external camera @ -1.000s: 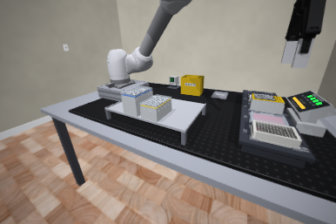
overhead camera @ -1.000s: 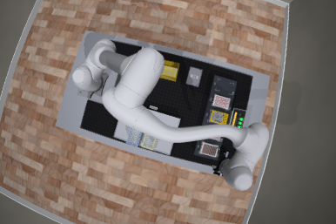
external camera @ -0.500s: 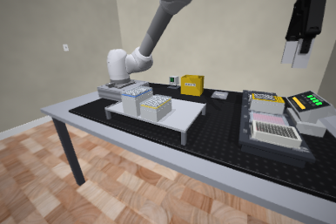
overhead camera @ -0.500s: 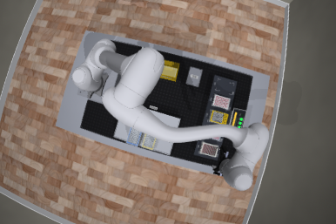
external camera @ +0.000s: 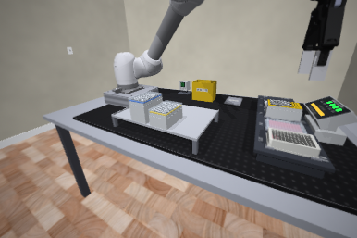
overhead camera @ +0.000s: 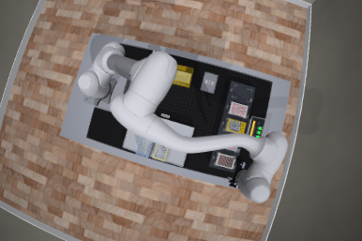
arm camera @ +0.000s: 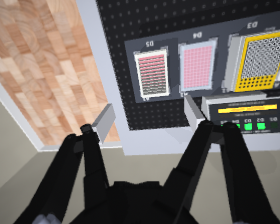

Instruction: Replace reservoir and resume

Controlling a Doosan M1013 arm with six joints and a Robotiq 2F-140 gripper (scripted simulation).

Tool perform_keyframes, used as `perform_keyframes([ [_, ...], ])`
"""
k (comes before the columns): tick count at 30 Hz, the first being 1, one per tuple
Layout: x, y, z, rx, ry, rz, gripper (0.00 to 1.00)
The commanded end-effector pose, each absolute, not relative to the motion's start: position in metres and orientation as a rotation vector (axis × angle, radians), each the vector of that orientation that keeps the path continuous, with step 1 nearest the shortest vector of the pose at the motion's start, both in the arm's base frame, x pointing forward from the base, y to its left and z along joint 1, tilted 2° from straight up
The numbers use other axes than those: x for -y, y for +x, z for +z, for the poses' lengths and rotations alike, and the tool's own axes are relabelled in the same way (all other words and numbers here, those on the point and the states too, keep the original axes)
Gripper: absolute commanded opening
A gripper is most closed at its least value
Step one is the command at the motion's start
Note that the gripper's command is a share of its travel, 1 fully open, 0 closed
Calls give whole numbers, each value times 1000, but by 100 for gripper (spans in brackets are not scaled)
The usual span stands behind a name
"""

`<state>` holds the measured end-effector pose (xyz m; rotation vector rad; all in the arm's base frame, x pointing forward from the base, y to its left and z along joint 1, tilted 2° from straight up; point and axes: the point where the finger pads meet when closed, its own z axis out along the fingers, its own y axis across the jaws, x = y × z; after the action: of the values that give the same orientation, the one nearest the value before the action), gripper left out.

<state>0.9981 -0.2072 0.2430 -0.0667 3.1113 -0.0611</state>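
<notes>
My gripper point(arm camera: 147, 107) is open and empty. It hangs high above the deck's near edge, beside the control panel point(arm camera: 246, 112), and also shows in the exterior view point(external camera: 312, 64). Below it the reservoir point(arm camera: 151, 74) with reddish troughs sits flat in the brackets at D5; it also shows in the exterior view point(external camera: 292, 141) and from above point(overhead camera: 225, 160). The white shelf point(external camera: 168, 119) carries two boxes of labware, one blue-trimmed point(external camera: 146, 106) and one yellow-trimmed point(external camera: 165, 111). I cannot read their labels.
A pink plate point(arm camera: 197, 66) sits at D4 and a yellow tip rack point(arm camera: 263, 60) at D3. The panel shows green lights point(external camera: 333, 106). A yellow box point(external camera: 204, 90), a small post with a green face point(external camera: 185, 84) and a grey nest point(external camera: 232, 101) stand at the back.
</notes>
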Motion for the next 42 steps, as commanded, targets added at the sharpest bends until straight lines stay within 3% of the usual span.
perform_keyframes([
  [1, 204, 998, 230, -3117, -65, -47, 77],
  [42, 205, 999, 168, -3117, -65, -47, 77],
])
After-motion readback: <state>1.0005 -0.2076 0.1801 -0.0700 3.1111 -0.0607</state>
